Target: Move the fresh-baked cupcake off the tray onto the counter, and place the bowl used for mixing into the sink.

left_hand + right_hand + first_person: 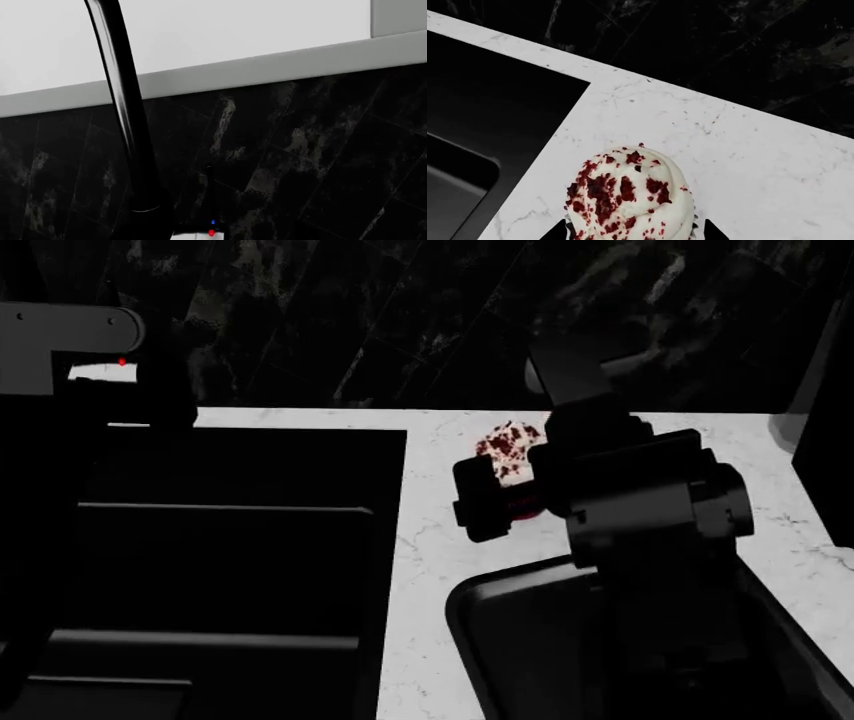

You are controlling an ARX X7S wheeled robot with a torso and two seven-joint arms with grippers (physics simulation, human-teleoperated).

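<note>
Marble-look counter [454, 570] filled the middle of the head view, white with thin grey veins, backed by a dark veined wall [400, 320]. To its left lay the matte black sink [227, 540], its basin sunk below the stone edge. At the near right sat the flat black tray [534, 660], its rounded corner and low rim showing beneath the right arm [654, 500]. The black faucet [123, 100] rose as a curved spout in the left wrist view, in front of a pale ledge [267, 67]. The left arm [67, 330] hung above the far left of the sink; its gripper did not show, so I could not tell its state. The right gripper [634, 231] stood with its dark fingertips [557, 232] on either side of the cupcake [630, 197], seemingly pinching the wrapper. The cupcake, white frosting flecked with dark red crumbs, was over the counter beyond the tray, to the right of the sink.
</note>
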